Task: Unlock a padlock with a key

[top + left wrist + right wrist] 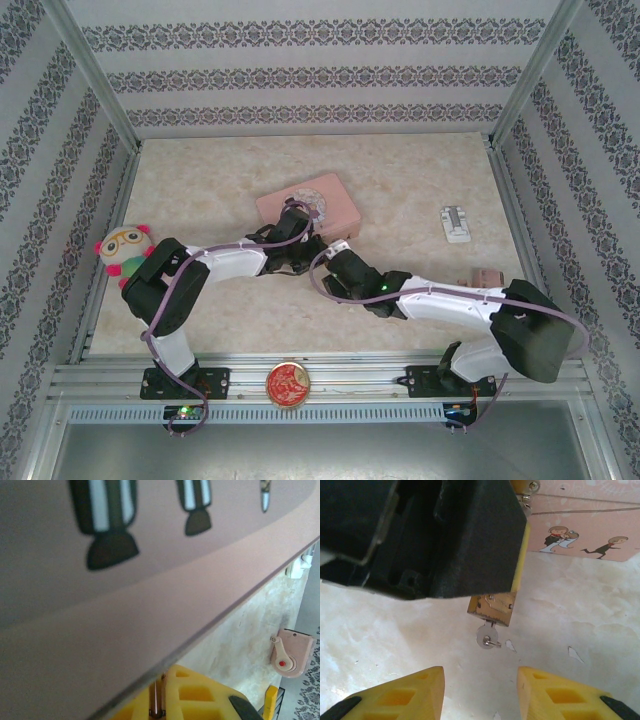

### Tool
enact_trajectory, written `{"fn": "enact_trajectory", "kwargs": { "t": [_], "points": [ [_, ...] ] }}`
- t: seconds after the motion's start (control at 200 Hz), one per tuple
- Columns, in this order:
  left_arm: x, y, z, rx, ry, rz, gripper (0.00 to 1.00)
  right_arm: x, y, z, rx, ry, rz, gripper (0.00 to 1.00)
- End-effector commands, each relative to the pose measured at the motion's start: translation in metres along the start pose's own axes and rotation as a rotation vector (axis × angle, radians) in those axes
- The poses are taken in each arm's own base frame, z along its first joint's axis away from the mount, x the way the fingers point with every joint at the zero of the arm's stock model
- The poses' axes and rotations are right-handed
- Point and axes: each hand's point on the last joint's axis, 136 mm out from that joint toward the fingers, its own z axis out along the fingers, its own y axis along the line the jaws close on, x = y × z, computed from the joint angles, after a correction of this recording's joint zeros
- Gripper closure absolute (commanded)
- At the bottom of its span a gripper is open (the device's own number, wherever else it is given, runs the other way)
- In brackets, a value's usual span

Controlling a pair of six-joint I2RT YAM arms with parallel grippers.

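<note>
My right end effector [480,692] is open; left end effector [295,223] grips 1 padlock [491,608] w/ 1 key [486,636] in its btm; 1 pink tin [585,527] nearby.

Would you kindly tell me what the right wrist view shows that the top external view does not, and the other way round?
Right wrist view: a small brass padlock held up by the left gripper, a round-headed silver key stuck in its underside, and the open right gripper facing it. Top external view: a plush toy with glasses, a round red-gold disc and a small white device. Both: the pink tin box and the marbled beige table.
</note>
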Motion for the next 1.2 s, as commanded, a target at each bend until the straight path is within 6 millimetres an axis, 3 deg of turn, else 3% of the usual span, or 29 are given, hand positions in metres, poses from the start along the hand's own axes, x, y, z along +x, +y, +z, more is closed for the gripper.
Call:
{"fn": "enact_trajectory", "kwargs": {
  "t": [0.0,0.26,0.585,0.865,1.194],
  "points": [
    [0.012,0.021,-0.003,-0.088,0.062,-0.031,1.0,-0.016,0.008,0.002,-0.036,-0.035,0.006,0.58],
    [0.013,0.014,0.0,-0.056,0.078,-0.042,1.0,-0.014,0.01,0.012,-0.036,-0.019,0.003,0.59],
    [0.014,0.013,0.0,-0.048,0.082,-0.041,1.0,-0.015,-0.006,0.02,-0.025,-0.038,0.062,0.63],
    [0.014,0.012,0.001,-0.045,0.084,-0.05,1.0,-0.014,0.0,0.016,-0.086,-0.051,0.066,0.68],
    [0.013,0.014,0.004,-0.027,0.093,-0.091,1.0,0.002,-0.002,0.007,-0.094,-0.035,0.03,0.69]
  ]
}}
